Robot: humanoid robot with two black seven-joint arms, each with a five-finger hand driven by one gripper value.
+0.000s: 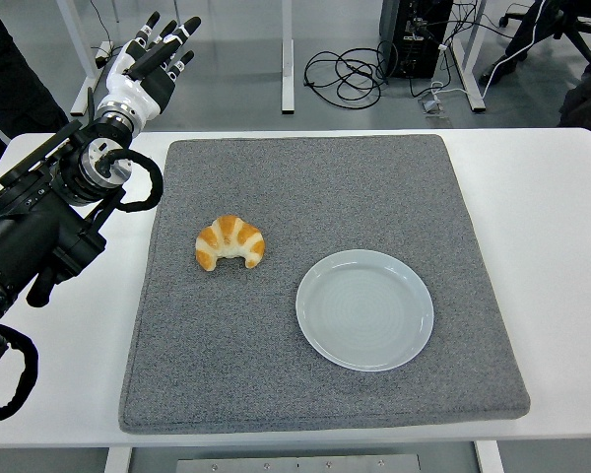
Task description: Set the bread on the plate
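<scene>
A golden croissant [229, 242] lies on the grey mat [315, 187], left of centre. An empty pale blue plate [364, 308] sits on the mat to the croissant's lower right, apart from it. My left hand [160, 49] is raised at the table's far left corner, well behind and left of the croissant, fingers extended and holding nothing. The right arm is out of view.
The grey mat covers most of the white table [542, 227]. Beyond the far edge are table legs, cables [345, 74] and a computer tower [414, 34] on the floor. A person's dark clothing [10, 69] shows at the top left.
</scene>
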